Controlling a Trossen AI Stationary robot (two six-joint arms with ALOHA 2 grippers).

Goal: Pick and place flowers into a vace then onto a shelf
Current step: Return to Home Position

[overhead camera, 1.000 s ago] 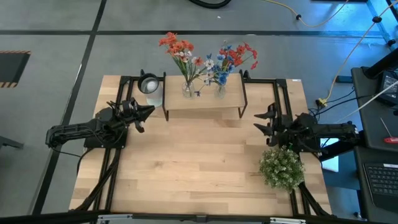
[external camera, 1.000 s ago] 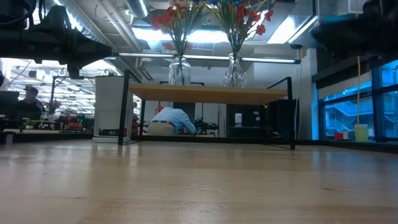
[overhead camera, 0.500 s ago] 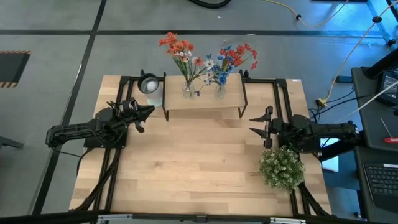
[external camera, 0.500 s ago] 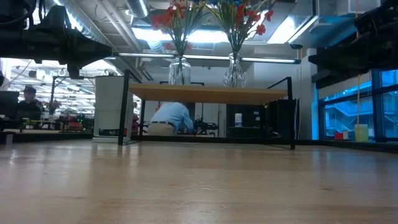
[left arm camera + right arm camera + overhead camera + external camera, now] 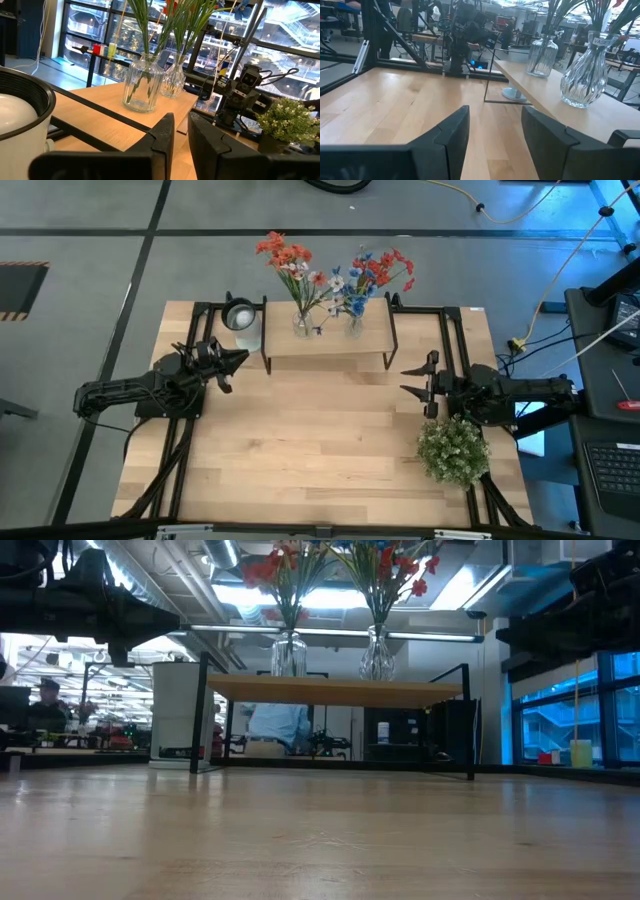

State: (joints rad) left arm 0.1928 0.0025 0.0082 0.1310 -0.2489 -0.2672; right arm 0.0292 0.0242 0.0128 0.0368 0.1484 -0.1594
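Note:
Two clear glass vases (image 5: 300, 323) (image 5: 354, 325) stand upright by their bases on the light-wood shelf (image 5: 325, 342) at the table's far side. Each holds flowers: a red-orange bunch (image 5: 285, 255) and a red, white and blue bunch (image 5: 380, 272). In the low view the vases (image 5: 288, 653) (image 5: 377, 652) stand on the shelf plank (image 5: 335, 691). My left gripper (image 5: 240, 358) is shut and hovers left of the shelf. My right gripper (image 5: 404, 380) is open and sits near the shelf's right legs. Neither touches anything.
A tall white bin with a black rim stands at the shelf's far left corner. A bushy green-and-white plant (image 5: 453, 448) sits just near-side of my right arm. Bare tabletop (image 5: 310, 450) spreads across the middle and near side. A person (image 5: 278, 725) shows in the room behind.
My right gripper has shifted a little toward the table's left and turned at the wrist, then held still. The person in the room behind has straightened up. Vases, flowers and my left arm have stayed put.

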